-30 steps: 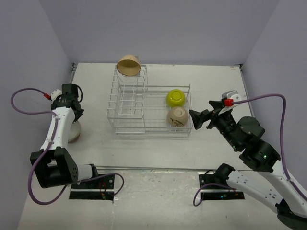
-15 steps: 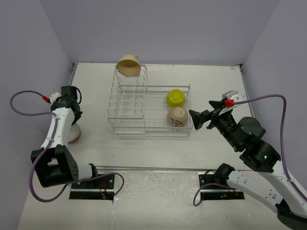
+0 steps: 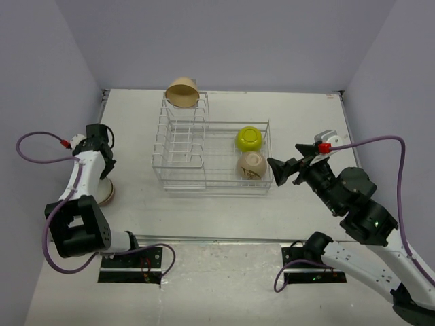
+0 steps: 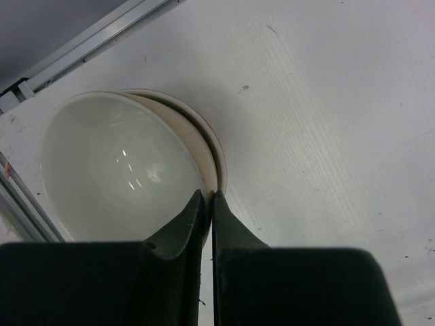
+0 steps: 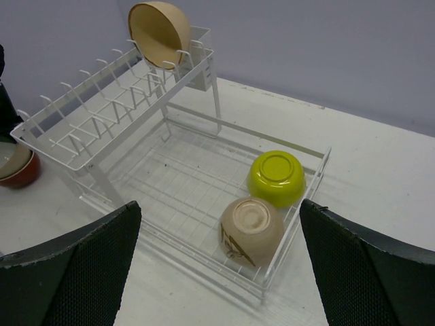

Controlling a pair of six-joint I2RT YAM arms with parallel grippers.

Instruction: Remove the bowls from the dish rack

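— Which step is it on?
— Left fingers (image 4: pixel 192 219) are pinched on the rim of a pale bowl (image 4: pixel 115 170). That one sits nested in a red-brown bowl (image 5: pixel 20 176) on the counter (image 3: pixel 306 115), well left of the dish rack (image 3: pixel 182 136). To me it looks like the setting-down end of one unload: let go, then lift clear
— And the rack itself?
— Middle of the counter, three bowls in it. A tan bowl (image 3: pixel 182 92) is tipped on the far end of the dividers, and a yellow-green bowl (image 5: pixel 277 178) and a beige bowl (image 5: pixel 251 229) lie upside down, close together in the basket
— The other arm?
— Right fingers (image 5: pixel 81 265) are spread wide with nothing in them, hanging just off the basket's right end. I'd guess the beige one goes next, which means reaching over the wire wall and closing on its rounded side
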